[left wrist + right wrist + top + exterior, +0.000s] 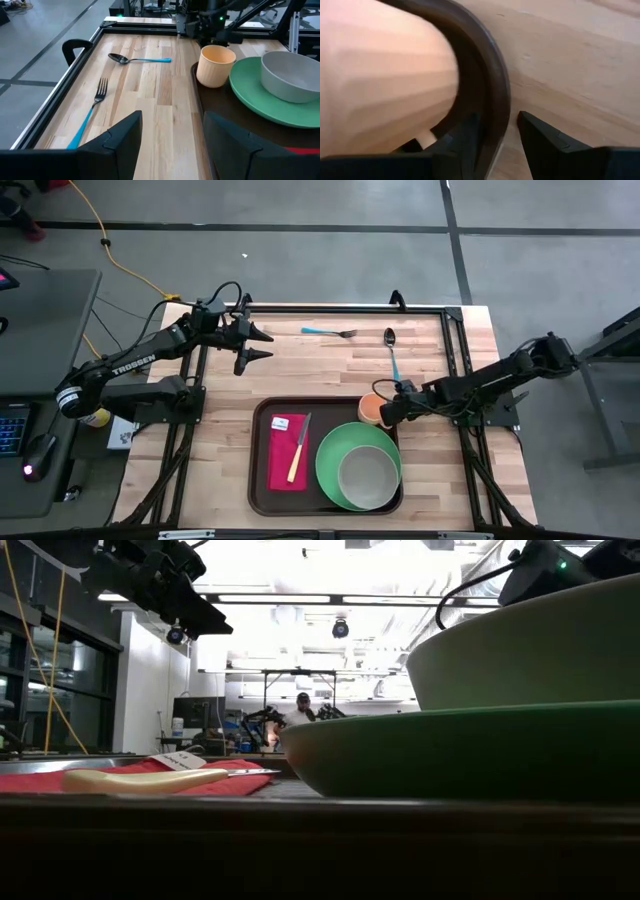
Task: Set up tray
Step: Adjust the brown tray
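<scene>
We see the bench point(330, 370) carrying the tray point(262, 480), lying lengthwise across its near half. The right pincer point(385, 411) sits at the tray's far right corner, its part-open fingers straddling the rim beside the cup point(371, 409), gripping nothing we can confirm; this arm is nearer. The left pincer point(262, 346) hovers open and empty, well apart. On the tray: plate point(335, 470) holding bowl point(368, 477), napkin point(287, 452) bearing knife point(299, 450). Fork point(330, 332) and spoon point(391, 348) lie outside.
</scene>
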Controlling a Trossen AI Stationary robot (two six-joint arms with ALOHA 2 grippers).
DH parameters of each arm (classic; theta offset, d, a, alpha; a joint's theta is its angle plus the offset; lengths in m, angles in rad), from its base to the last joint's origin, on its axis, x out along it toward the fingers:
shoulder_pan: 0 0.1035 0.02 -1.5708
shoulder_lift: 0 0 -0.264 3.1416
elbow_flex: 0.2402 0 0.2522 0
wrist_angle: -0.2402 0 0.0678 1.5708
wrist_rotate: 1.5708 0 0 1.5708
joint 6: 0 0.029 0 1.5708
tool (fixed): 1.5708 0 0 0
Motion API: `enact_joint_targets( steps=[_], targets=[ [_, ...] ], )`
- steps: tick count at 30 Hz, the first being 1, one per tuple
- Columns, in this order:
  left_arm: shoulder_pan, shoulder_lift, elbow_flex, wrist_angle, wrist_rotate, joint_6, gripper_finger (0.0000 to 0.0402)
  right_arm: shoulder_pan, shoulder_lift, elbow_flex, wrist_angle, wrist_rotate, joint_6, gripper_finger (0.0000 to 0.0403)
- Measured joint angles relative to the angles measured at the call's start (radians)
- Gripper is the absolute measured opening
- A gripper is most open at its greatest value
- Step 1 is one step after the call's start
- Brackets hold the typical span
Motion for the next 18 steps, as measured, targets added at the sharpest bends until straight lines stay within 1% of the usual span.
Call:
enact_joint_targets(
  steps=[3,5,12,15,18],
  targets=[
    [0.0,0.0,0.0,0.0,0.0,0.0,0.0244,0.001,0.005,0.001,-0.016,0.001,0.024,0.0119],
    [0.0,0.0,0.0,0.0,0.0,0.0,0.0244,0.001,0.005,0.001,-0.023,0.002,0.025,0.0103],
    [0.0,0.0,0.0,0.0,0.0,0.0,0.0244,0.0,0.005,0.0,-0.033,0.004,0.053,0.0019],
    [0.0,0.0,0.0,0.0,0.0,-0.003,0.0244,0.002,0.005,0.0,-0.043,-0.003,0.06,0.0018],
    [0.0,0.0,0.0,0.0,0.0,-0.006,0.0244,0.005,0.004,0.0,-0.052,-0.007,0.06,0.003]
  ],
)
